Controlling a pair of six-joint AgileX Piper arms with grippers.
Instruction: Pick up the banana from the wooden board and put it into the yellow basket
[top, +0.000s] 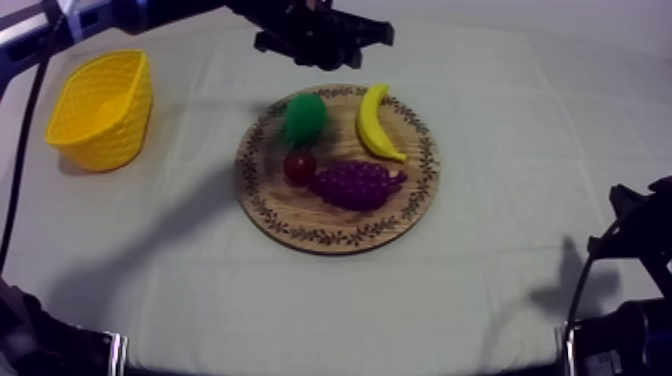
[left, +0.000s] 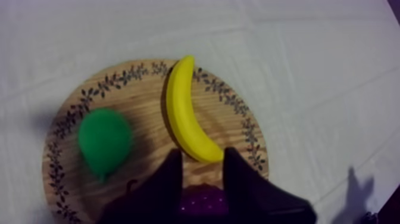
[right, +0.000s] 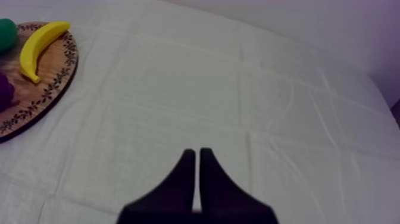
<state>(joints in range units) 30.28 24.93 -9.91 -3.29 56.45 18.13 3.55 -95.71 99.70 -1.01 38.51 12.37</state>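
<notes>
The yellow banana lies on the right side of the round wooden board, beside a green pear. My left gripper hovers over the board's far edge, reaching in from the upper left. In the left wrist view its fingers stand apart, open, with one end of the banana just beyond the gap and the grapes below it. The yellow basket sits at the table's left. My right gripper is shut on nothing, low over bare cloth at the right.
A small red fruit and a purple bunch of grapes lie on the near half of the board. The pear sits left of the banana on the board. Cloth stretches between board and basket.
</notes>
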